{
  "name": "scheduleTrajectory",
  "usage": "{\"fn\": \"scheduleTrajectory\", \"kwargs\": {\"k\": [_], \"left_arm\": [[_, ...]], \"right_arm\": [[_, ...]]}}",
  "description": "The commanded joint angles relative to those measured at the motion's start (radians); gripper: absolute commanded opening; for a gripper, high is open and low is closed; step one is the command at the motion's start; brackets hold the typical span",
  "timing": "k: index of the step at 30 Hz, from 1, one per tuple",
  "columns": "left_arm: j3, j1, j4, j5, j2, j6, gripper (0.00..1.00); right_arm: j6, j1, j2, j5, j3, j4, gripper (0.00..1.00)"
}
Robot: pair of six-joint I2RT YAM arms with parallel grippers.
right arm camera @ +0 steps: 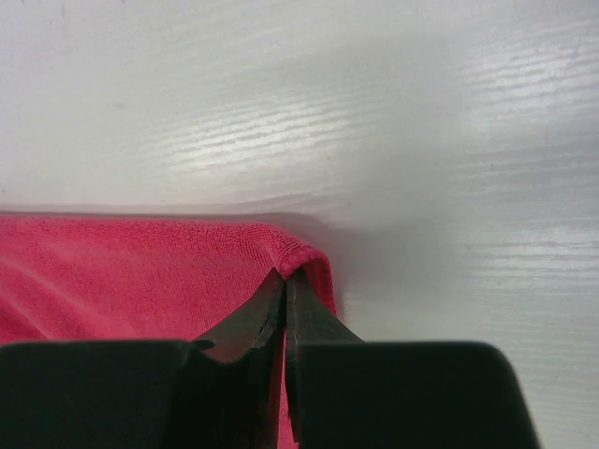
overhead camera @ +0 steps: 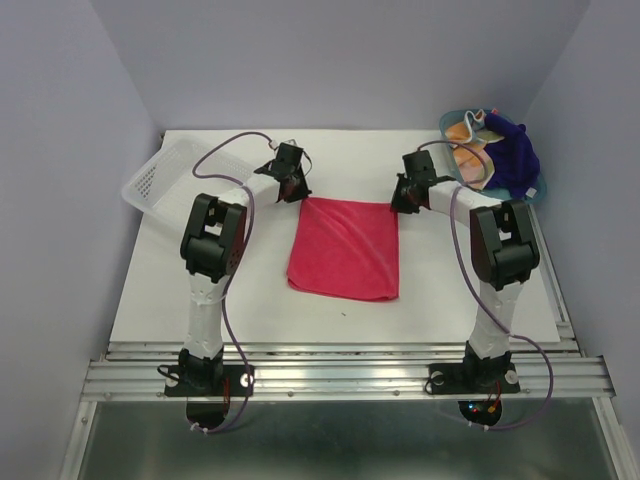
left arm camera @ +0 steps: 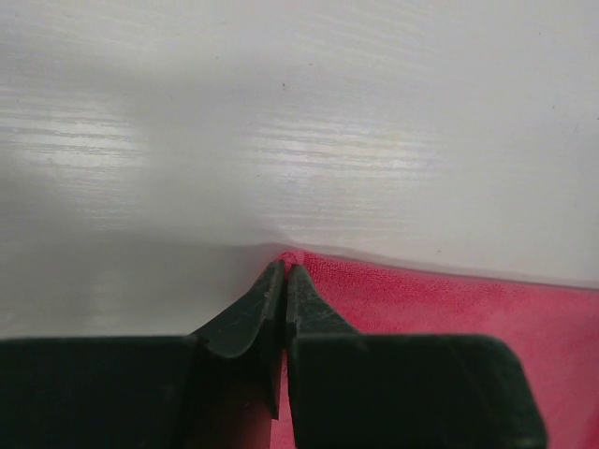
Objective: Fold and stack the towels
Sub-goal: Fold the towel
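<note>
Nearest the arm bases, the pink-red towel [overhead camera: 345, 250] is seen spread flat on the white table [overhead camera: 200, 300], between the two arms. At its far edge both corners are taken: the far-left one is pinched by the left gripper [left arm camera: 285, 268], jaws pressed together on a nub of cloth, and the far-right one is clamped by the right gripper [right arm camera: 285, 274], jaws closed tight on the hemmed fold. Further back, the white perforated basket [overhead camera: 160, 180] is found at far left, while the orange towel [overhead camera: 468, 160] and dark purple-blue towel [overhead camera: 515, 155] are heaped unfolded in the teal tray [overhead camera: 450, 120] at far right.
</note>
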Motion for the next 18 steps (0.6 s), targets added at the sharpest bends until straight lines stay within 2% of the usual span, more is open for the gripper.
{"fn": "scheduleTrajectory", "kwargs": {"k": [1, 7, 11, 14, 15, 17, 18], "left_arm": [[0.012, 0.015, 0.042, 0.002, -0.030, 0.004, 0.10], [-0.008, 0.023, 0.068, 0.039, -0.036, 0.006, 0.10], [-0.007, 0.026, 0.077, 0.042, -0.039, 0.009, 0.11], [-0.005, 0.029, 0.080, 0.042, -0.033, 0.009, 0.20], [-0.005, 0.031, 0.083, 0.043, -0.030, 0.012, 0.25], [0.000, 0.031, 0.090, 0.043, -0.027, 0.015, 0.29], [0.003, 0.031, 0.093, 0.047, -0.021, 0.019, 0.35]], "right_arm": [[-0.013, -0.008, 0.003, 0.058, 0.092, 0.011, 0.03], [-0.003, -0.026, 0.001, 0.011, 0.126, -0.034, 0.01], [-0.026, -0.034, 0.015, 0.049, 0.149, -0.071, 0.01], [-0.049, -0.051, 0.030, 0.015, 0.161, -0.078, 0.02], [-0.056, -0.056, 0.033, 0.006, 0.163, -0.074, 0.02], [-0.075, -0.057, 0.038, -0.012, 0.160, -0.065, 0.03], [-0.082, -0.056, 0.041, -0.018, 0.158, -0.055, 0.04]]}}
